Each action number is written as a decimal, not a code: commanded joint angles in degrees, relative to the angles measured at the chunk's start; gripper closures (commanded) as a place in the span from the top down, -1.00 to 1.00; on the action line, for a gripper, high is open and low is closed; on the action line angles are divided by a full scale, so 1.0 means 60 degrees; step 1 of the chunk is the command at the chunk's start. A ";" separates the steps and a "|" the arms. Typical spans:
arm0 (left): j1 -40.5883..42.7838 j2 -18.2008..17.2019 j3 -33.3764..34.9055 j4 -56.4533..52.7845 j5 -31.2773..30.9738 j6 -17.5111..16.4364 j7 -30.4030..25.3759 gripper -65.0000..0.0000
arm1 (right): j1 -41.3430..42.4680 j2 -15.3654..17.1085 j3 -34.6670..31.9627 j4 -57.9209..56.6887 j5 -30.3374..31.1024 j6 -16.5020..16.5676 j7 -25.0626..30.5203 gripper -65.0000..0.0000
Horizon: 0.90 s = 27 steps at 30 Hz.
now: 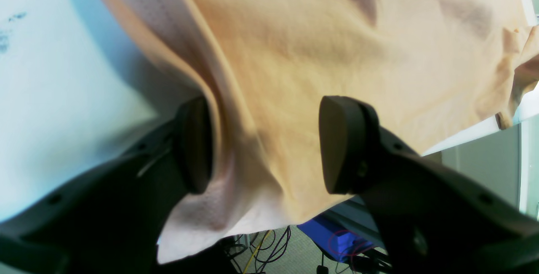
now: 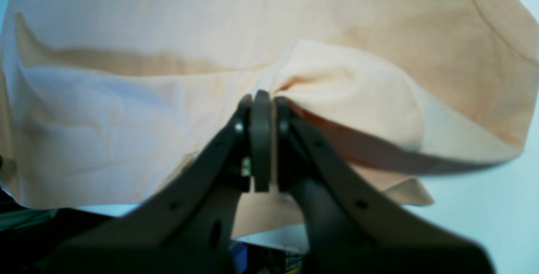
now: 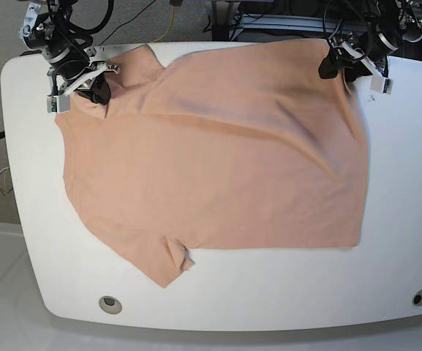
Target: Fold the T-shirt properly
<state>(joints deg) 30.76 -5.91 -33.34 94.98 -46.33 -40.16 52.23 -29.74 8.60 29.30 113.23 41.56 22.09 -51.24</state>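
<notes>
While the right gripper point(image 2: 261, 97) pinches the T-shirt point(image 3: 218, 153), the left gripper point(image 1: 265, 143) gapes wide, straddling its hem.

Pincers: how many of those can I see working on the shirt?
2. The right pincer is clamped on the T-shirt at one far corner; the left pincer stands open at the other.

The T-shirt point(image 3: 218, 153) is lying spread across the table point(image 3: 401, 219), with the right gripper point(image 3: 97, 93) sitting at its ten o'clock corner and the left gripper point(image 3: 340, 67) at two o'clock.
</notes>
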 commanded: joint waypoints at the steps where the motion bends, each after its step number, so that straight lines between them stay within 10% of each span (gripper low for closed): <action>1: 0.0111 -0.0062 -0.0047 0.0090 0.0241 0.0027 0.0270 0.08 | -0.0033 0.0127 0.0077 0.0183 0.0143 0.0048 0.0167 -0.98; 9: 0.0111 -0.0077 -0.0062 0.0090 0.0241 0.0027 0.0270 -1.00 | -0.0033 0.0127 0.0077 0.0183 0.0143 0.0048 0.0167 -0.98; 27: 0.0052 -0.0370 -0.0062 0.0119 0.0197 0.0027 0.0270 -0.95 | -0.0004 0.0127 0.0077 0.0183 0.0143 0.0048 0.0167 -0.98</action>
<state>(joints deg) 30.94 -7.16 -33.45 94.91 -44.75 -39.92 54.19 -29.71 8.60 29.30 113.23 41.56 22.09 -51.27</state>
